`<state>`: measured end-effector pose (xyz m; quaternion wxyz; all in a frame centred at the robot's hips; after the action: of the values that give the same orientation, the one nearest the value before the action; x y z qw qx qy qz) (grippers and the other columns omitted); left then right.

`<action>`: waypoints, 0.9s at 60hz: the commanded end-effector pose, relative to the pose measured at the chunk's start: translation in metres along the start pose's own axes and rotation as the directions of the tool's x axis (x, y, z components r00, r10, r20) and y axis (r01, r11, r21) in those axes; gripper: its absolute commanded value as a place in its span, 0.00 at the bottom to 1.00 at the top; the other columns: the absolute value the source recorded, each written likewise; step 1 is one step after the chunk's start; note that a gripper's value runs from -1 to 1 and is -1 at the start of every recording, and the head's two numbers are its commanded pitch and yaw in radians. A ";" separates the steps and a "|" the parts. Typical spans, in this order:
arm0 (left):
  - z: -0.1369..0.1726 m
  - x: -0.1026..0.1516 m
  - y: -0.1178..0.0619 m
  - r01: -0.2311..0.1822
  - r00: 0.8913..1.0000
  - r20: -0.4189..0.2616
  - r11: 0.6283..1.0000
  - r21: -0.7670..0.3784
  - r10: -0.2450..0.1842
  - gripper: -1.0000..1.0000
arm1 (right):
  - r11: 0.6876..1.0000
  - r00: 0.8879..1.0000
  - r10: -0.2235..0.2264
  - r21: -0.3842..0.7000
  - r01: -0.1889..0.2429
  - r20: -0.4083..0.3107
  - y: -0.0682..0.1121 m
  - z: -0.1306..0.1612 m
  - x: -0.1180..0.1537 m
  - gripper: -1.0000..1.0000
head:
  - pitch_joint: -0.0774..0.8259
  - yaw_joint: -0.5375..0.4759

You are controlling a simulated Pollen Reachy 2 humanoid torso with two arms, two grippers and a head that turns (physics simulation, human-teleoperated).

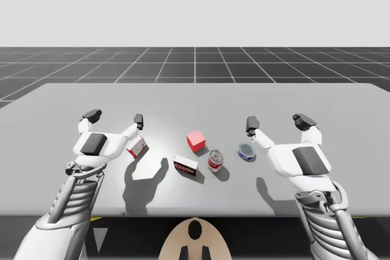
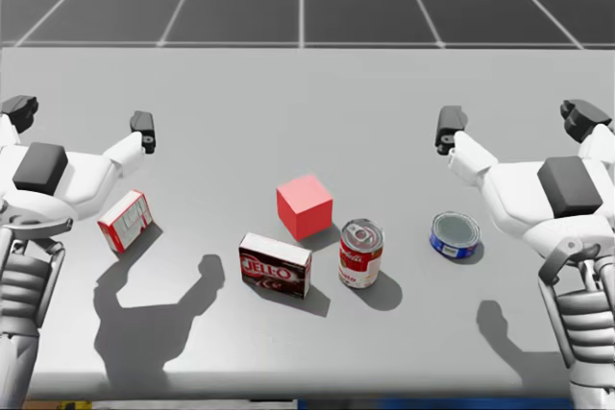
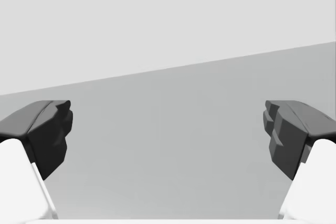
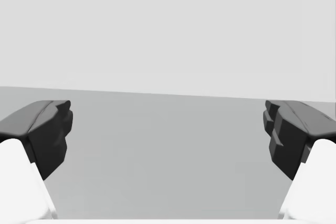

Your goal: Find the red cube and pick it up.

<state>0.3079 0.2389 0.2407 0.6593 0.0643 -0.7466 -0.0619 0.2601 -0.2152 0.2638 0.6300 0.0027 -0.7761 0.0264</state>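
Note:
The red cube [image 1: 195, 140] [image 2: 304, 205] rests on the grey table near its middle, untouched. My left gripper [image 1: 115, 117] [image 2: 82, 118] [image 3: 168, 135] hovers open above the table's left side, well left of the cube, with nothing between its fingers. On the right, my right gripper [image 1: 279, 121] [image 2: 519, 121] [image 4: 168, 135] is also open and empty, held above the table to the right of the cube. Both wrist views look along bare tabletop toward the far edge.
A small red and white box [image 1: 137, 147] [image 2: 124, 220] lies under my left hand. A dark red box [image 1: 186, 165] [image 2: 275, 263] and an upright red and white can [image 1: 216, 160] [image 2: 361, 252] stand just in front of the cube. A low blue tin [image 1: 246, 151] [image 2: 455, 234] lies beneath my right hand.

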 end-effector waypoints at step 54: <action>-0.039 0.007 -0.071 -0.122 0.835 -0.452 0.696 -0.707 -0.313 0.00 | 1.000 1.000 -0.011 -0.004 0.011 -0.015 0.003 -0.002 -0.003 0.00 | 0.74 0.53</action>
<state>0.3348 0.1908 0.2431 0.7903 -0.1361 -0.4967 -0.3319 0.2630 -0.2145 0.2618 0.6345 -0.0005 -0.7724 0.0274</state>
